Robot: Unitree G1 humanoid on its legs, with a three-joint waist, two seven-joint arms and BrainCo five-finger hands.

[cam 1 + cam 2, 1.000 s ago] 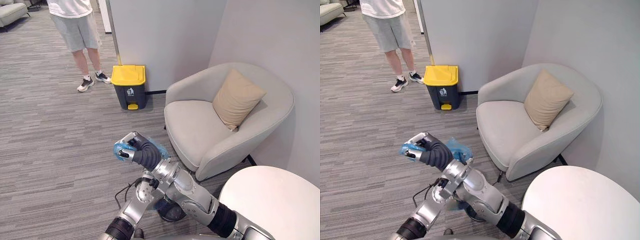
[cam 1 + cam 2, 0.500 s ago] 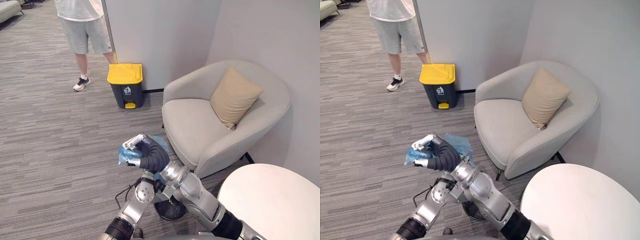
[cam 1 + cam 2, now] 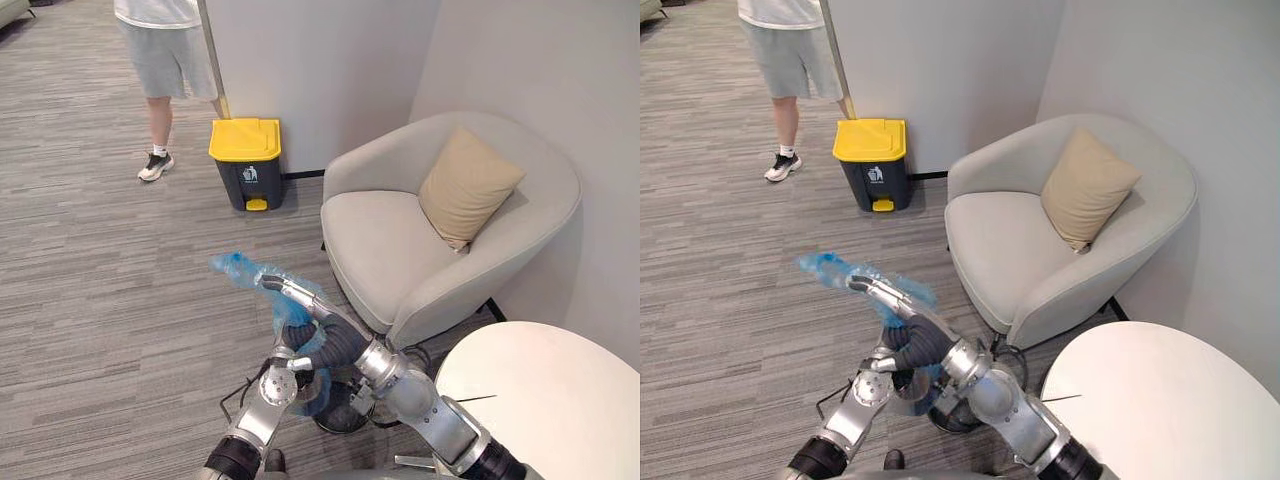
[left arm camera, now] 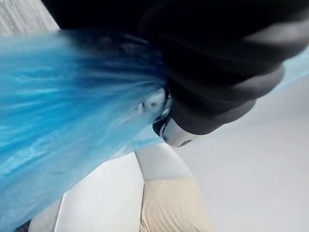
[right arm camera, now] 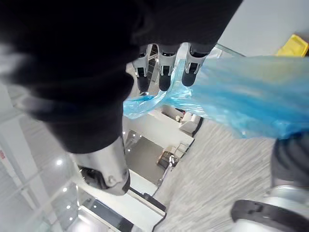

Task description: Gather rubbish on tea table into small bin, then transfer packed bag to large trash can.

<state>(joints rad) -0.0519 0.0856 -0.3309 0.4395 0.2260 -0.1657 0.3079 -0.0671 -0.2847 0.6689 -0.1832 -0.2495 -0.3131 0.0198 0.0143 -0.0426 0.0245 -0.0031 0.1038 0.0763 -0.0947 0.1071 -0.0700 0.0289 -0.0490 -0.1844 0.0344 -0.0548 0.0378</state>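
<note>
1. Right hand now has its fingers stretched out straight; a moment ago they were curled round the blue bag.
2. The bag lies over those fingers and hangs down, up in the air above the floor.
3. The left hand is against the bag; I cannot tell how its fingers are.
4. The yellow-lid trash can stands well apart, near a person.

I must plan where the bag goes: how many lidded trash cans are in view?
1. The dark grey trash can with a yellow lid stands against the grey wall, left of the beige armchair. Others may be hidden.
</note>
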